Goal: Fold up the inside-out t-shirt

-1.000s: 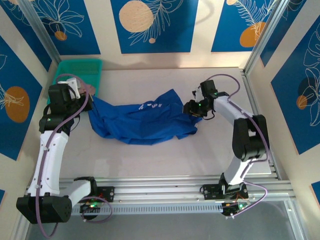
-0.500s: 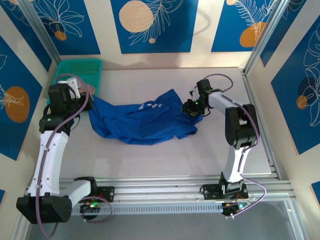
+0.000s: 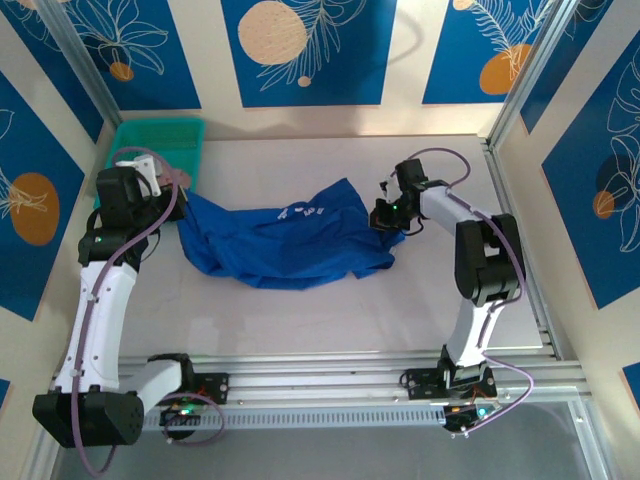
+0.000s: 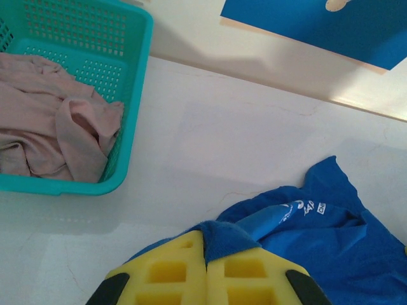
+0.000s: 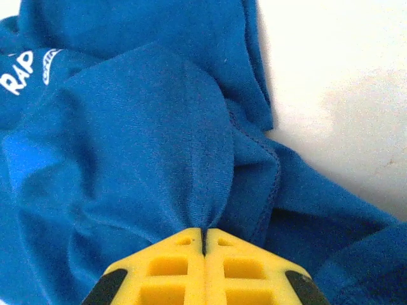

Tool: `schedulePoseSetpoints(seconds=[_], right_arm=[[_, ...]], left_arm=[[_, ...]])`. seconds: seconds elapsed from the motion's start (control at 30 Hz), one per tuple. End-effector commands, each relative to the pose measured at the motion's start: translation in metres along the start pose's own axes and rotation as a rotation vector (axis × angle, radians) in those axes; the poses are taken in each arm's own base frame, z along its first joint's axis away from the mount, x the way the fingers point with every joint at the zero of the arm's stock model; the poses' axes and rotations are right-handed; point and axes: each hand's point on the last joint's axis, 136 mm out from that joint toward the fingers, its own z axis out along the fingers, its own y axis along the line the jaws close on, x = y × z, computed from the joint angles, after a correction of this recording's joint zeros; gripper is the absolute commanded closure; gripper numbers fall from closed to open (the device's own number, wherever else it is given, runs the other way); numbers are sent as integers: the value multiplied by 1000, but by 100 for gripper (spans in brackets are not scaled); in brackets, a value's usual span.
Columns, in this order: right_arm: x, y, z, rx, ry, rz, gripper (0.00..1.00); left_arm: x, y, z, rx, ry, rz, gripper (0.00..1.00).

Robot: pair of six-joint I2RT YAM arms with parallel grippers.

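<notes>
The inside-out t-shirt [image 3: 285, 243] lies crumpled across the middle of the worktop [image 3: 330, 310], stretched in a loose band between the two arms. It is royal blue, and a patch of white lettering shows near its upper edge in the top view. Its lower edge sags toward the near side in soft folds.

The left end effector [image 3: 178, 215] sits at the shirt's left end. In the left wrist view its yellow pads [image 4: 168, 270] are pressed together with a fold of blue cloth pinched in the seam between them, so it is clenched on the t-shirt. The rest of the fabric spreads away beyond it over the pale surface, with the white print facing up.

The right end effector [image 3: 385, 218] is at the shirt's right end. In the right wrist view its yellow pads [image 5: 238, 264] meet tightly, and the cloth gathers into pleats that run straight into the line where they close, so it too is grasping the t-shirt. A stitched hem runs just beside that pinch, and bare worktop shows at the upper right of that view.

The left gripped end is raised off the surface, but whether the right one is raised too cannot be told from these views.

A teal perforated basket [image 3: 160, 135] stands at the far left corner of the worktop, close to the left end effector but apart from the shirt. A dusty-pink garment [image 4: 51, 127] lies bunched inside it, with one fold resting against the basket wall.
</notes>
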Motion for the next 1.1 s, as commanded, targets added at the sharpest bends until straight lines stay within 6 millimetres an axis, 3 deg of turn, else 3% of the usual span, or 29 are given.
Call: schedulePoseSetpoints(seconds=[0.0, 0.1, 0.2, 0.3, 0.4, 0.47, 0.57, 0.67, 0.77, 0.87, 0.97, 1.07], right_arm=[[-3, 13, -24, -46, -45, -9, 100], [-16, 22, -67, -72, -146, -17, 100], [-36, 47, -137, -159, -325, -41, 100], [-50, 77, -220, -217, -530, -87, 100], [-49, 103, -298, -218, -709, -152, 100], [-41, 116, -349, -200, -827, -189, 100], [-20, 132, -408, -176, -963, -240, 100], [4, 145, -455, -139, -1072, -287, 100], [28, 151, -493, -80, -1165, -326, 100], [44, 151, -514, -21, -1218, -346, 100], [44, 146, -509, 3, -1204, -342, 100], [31, 135, -479, 3, -1132, -319, 100]], left_arm=[[-5, 2, -2, 3, -21, 12, 100], [-9, 1, -5, 1, -33, 1, 100], [-25, -10, -13, 50, -76, -40, 100], [-60, -34, -31, 145, -149, -79, 100], [-104, -56, -66, 210, -269, -75, 100], [-134, -69, -102, 227, -364, -48, 100], [-163, -81, -153, 227, -490, -7, 100], [-181, -84, -201, 181, -598, 47, 100], [-190, -85, -238, 126, -665, 95, 100], [-195, -85, -253, 93, -684, 129, 100], [-194, -81, -238, 74, -641, 135, 100], [-188, -73, -203, 60, -571, 126, 100]])
